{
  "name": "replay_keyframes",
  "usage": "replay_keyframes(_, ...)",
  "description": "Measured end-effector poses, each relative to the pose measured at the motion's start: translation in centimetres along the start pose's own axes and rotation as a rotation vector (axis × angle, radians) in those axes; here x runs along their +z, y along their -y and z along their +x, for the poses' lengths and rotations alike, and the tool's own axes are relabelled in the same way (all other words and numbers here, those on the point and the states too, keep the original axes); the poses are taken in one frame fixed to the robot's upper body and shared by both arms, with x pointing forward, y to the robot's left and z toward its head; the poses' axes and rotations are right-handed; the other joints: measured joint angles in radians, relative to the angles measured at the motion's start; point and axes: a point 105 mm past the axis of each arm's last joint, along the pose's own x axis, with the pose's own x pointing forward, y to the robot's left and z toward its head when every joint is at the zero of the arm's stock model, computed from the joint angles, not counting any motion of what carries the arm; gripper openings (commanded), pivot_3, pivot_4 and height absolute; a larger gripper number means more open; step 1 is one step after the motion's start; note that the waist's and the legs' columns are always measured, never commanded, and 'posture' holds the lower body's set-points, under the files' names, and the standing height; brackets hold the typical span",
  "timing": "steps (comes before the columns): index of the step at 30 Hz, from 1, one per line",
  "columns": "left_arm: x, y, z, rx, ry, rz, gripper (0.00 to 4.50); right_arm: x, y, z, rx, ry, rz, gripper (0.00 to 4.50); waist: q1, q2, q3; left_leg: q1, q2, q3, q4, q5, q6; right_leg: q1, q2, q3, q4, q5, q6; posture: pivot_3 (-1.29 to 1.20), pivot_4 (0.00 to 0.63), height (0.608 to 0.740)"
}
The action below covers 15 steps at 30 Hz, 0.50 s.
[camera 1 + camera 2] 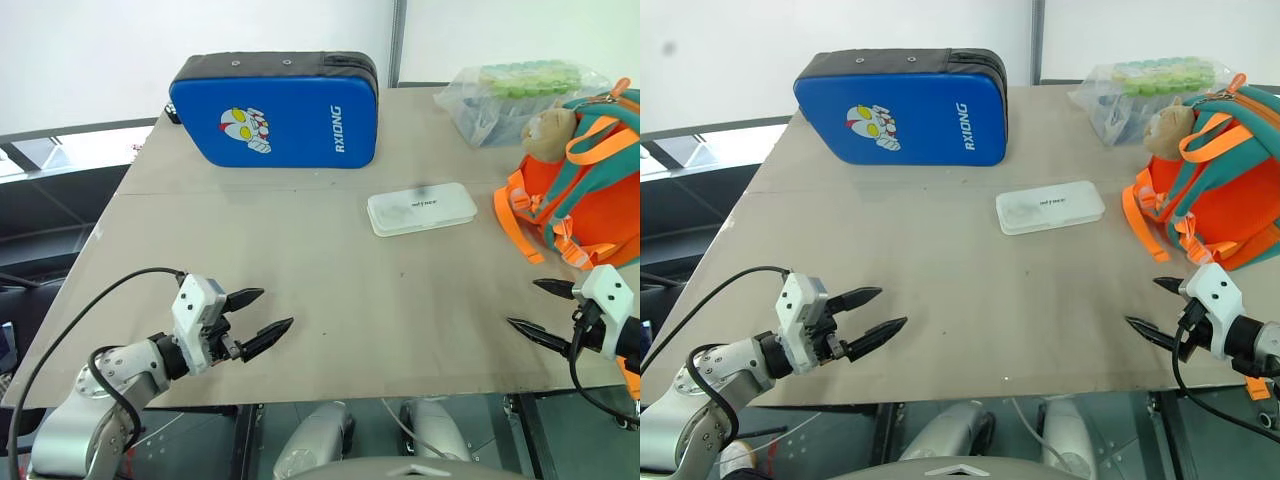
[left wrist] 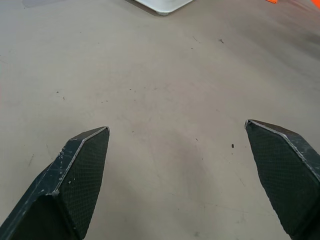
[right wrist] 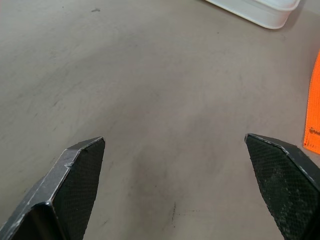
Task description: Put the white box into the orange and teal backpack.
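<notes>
Left eye view: both claws, left (image 1: 267,312) and right (image 1: 540,306), hover empty with fingers apart. The box (image 1: 421,208) lies untouched on the table (image 1: 300,240) beside the backpack (image 1: 590,190). Next comes reaching for it.

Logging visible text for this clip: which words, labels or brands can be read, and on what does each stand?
"RXIONG": white letters running sideways on the blue padded case, beside its cartoon figure.
Small dark lettering on the white box lid: too small to read.
No text can be made out on the orange and teal backpack.
</notes>
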Motion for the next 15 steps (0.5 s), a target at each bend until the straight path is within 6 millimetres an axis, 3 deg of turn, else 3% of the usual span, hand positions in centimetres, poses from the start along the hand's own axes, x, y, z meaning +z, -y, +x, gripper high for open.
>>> replay_keyframes(2, 0.0, 0.0, 0.1, 0.004, 0.003, 0.0, 4.45, 0.1, 0.2, 0.1, -0.009, 0.007, 0.001, 4.43, 0.001, 0.0, 0.0, 0.0, 0.0, 0.0, 0.0, 0.0, 0.0, 0.0, 0.0, 0.0, 0.0, 0.0, 0.0, 0.0, 0.15, 0.74)
replay_keyframes(6, 1.2, -0.2, 1.3, 0.031, 0.066, 0.004, 4.45, 3.0, 1.7, 2.2, -0.086, 0.131, 0.019, 4.43, 0.0, 0.0, 0.0, 0.001, 0.001, 0.004, 0.0, 0.0, 0.0, 0.0, -0.001, 0.001, 0.0, 0.0, 0.0, 0.0, 0.15, 0.74)
replay_keyframes(9, 1.7, -0.3, 1.9, 0.052, 0.087, 0.002, 4.45, 4.1, 1.8, 3.2, -0.09, 0.154, 0.044, 4.43, 0.007, -0.001, 0.001, 0.001, 0.002, 0.004, 0.0, -0.001, 0.0, 0.0, 0.0, 0.0, 0.0, 0.0, 0.0, 0.0, 0.15, 0.74)
replay_keyframes(10, 2.0, -0.6, 2.1, 0.081, 0.101, -0.004, 4.5, 4.5, 2.0, 3.8, -0.096, 0.151, 0.061, 3.9, 0.009, -0.001, 0.001, 0.001, 0.002, 0.004, 0.0, -0.001, 0.0, -0.001, 0.0, 0.001, 0.0, 0.0, 0.0, 0.0, 0.15, 0.74)
replay_keyframes(13, 3.5, -1.5, 3.2, 0.142, 0.155, -0.011, 3.68, 6.8, 2.7, 5.9, -0.102, 0.189, 0.09, 2.66, 0.01, -0.001, 0.001, 0.001, 0.002, 0.004, 0.0, -0.001, 0.0, -0.002, 0.0, 0.001, 0.0, 0.0, 0.0, 0.0, 0.15, 0.74)
replay_keyframes(15, 5.2, -2.6, 4.6, 0.209, 0.233, -0.047, 2.68, 8.6, 3.8, 7.4, -0.149, 0.22, 0.087, 1.6, 0.013, -0.001, 0.001, 0.001, 0.002, 0.004, 0.0, -0.001, 0.0, -0.002, 0.0, 0.0, 0.0, 0.001, 0.0, 0.0, 0.15, 0.74)
